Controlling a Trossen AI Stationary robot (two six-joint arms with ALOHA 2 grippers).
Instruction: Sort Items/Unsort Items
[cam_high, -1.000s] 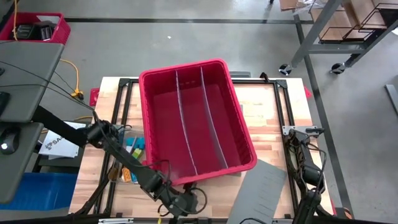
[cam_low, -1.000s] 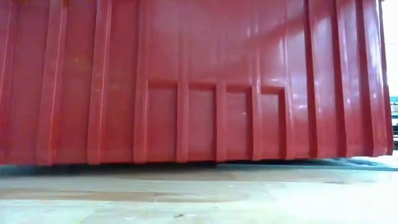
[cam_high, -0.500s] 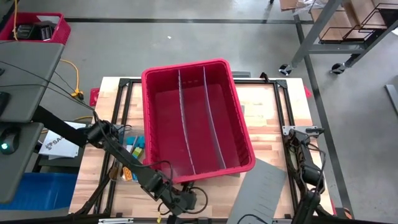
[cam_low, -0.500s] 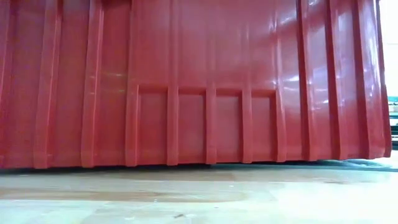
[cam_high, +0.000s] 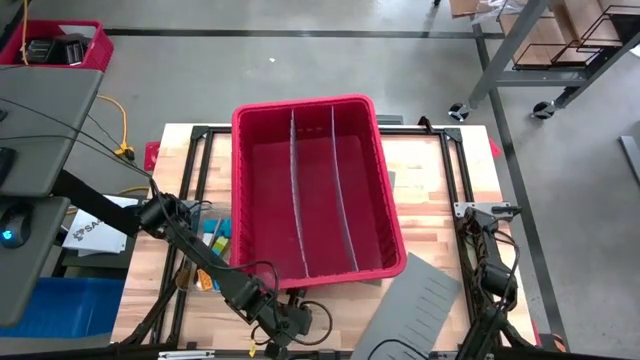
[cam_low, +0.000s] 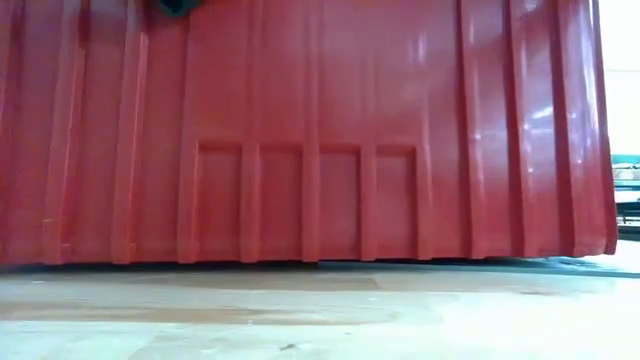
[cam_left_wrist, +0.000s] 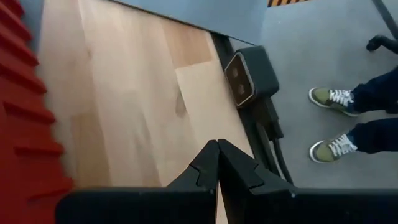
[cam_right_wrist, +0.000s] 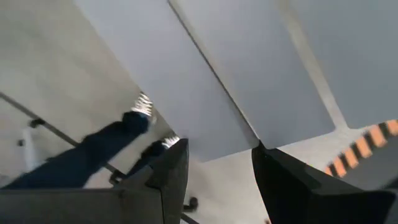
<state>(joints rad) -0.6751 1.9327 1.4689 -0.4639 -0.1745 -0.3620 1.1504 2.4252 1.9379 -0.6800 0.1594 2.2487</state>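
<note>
The bin (cam_high: 315, 190) stood with three empty compartments, split by two pale dividers. The left gripper (cam_high: 293, 322) sat just off the bin's near-left corner, clenched on nothing; in the left wrist view its fingertips (cam_left_wrist: 217, 149) met over bare wood, with the bin's ribbed wall close alongside.

The main risk, as I judged it, was the left arm catching the bin. A sideways swing from that spot could shove or twist the bin, and the loose cable by the gripper could snag the rim. A shoved bin might ride onto the grey sheet (cam_high: 412, 303) lying at the bin's near-right corner, or slide toward the items. The left arm also crossed right beside the items, so a careless lift could scatter them or knock one away from the bin.

A person's shoes (cam_left_wrist: 333, 124) showed on the floor beyond the bin's near side, close enough to matter if an arm swung wide.

The right gripper (cam_right_wrist: 217, 163) was moving well off the bin's near-right side, released and empty.

The items (cam_high: 213, 236) lay bunched just left of the bin, none inside it: small blocky pieces in blue, yellow and orange, partly hidden by the left arm. I could not make out any sticks.
</note>
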